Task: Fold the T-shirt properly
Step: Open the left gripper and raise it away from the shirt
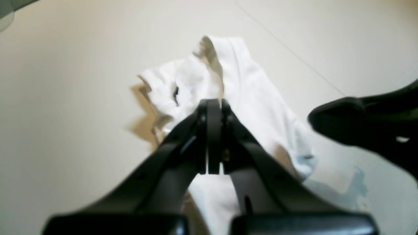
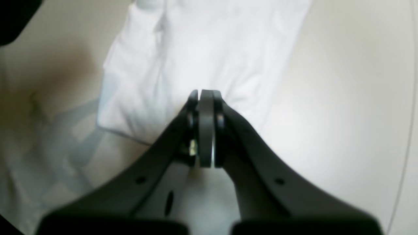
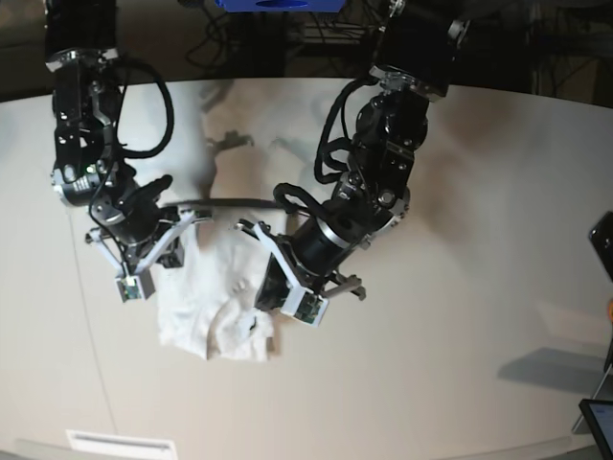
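The white T-shirt lies crumpled at the front left of the table, its upper part beneath the two grippers. In the left wrist view my left gripper is shut, and the T-shirt lies well below its tips, so it is shut on nothing. My right gripper is shut too, with its tips empty, well above the T-shirt. In the base view the left gripper and right gripper stand close together over the cloth.
The right arm's gripper shows as a dark shape close beside my left one. A seam line crosses the tabletop. A dark device and a tablet sit at the right edge. Cables hang behind the table's far rim.
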Tool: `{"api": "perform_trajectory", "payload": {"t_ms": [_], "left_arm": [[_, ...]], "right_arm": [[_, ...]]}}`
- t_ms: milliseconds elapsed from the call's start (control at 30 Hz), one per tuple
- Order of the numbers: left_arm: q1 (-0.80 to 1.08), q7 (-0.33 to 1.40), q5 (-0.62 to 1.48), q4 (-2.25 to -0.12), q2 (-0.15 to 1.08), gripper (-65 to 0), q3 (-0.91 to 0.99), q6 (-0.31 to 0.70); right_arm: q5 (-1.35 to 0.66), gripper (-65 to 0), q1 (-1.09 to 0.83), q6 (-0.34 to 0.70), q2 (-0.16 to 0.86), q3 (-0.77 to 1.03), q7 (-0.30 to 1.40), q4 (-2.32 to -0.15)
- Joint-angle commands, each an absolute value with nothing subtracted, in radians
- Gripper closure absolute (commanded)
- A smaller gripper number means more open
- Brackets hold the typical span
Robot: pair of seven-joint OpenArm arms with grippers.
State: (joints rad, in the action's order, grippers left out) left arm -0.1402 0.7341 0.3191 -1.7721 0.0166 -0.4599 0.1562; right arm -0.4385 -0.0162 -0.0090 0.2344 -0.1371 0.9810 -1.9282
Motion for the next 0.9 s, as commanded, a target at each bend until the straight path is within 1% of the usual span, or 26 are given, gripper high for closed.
{"api": "perform_trajectory", "payload": {"t_ms": [0, 100, 233, 400, 533, 633, 733, 867], "left_arm": [[-0.157, 0.723, 0.318, -1.793, 0.021, 0.0, -0.426, 0.147], [-0.162, 0.777, 0.312, -1.787, 0.021, 0.0, -0.338, 0.147], [-0.157, 0.777, 0.312, -1.787, 0.059, 0.0, -0.271, 0.147], [-0.127, 0.779, 0.312, -1.787, 0.157, 0.0, -0.262, 0.147], [-0.076, 0.779, 0.314, -1.785, 0.219, 0.0, -0.260, 0.147], [-0.044, 0.779, 0.314, -1.785, 0.228, 0.0, -0.236, 0.147], [-0.013, 0.779, 0.315, -1.785, 0.222, 0.0, -0.163, 0.147], [0.022, 0.779, 0.312, -1.785, 0.229, 0.0, -0.110, 0.147]], "right_arm": [[-0.447, 0.0, 0.005, -0.005, 0.254, -0.140, 0.957, -1.946], [-0.447, 0.0, 0.035, -0.005, 0.265, -0.140, 0.957, -1.943], [-0.447, -0.1, 0.070, -0.004, 0.274, -0.142, 0.958, -1.910], [-0.447, -0.1, 0.099, -0.002, 0.274, -0.150, 0.958, -1.851], [-0.447, -0.1, 0.139, -0.002, 0.278, -0.228, 0.957, -1.744], [-0.447, -0.1, 0.145, -0.002, 0.271, -0.251, 0.947, -1.699], [-0.447, -0.1, 0.148, -0.002, 0.269, -0.252, 0.909, -1.696], [-0.447, -0.1, 0.170, -0.002, 0.269, -0.254, 0.909, -1.696]]}}
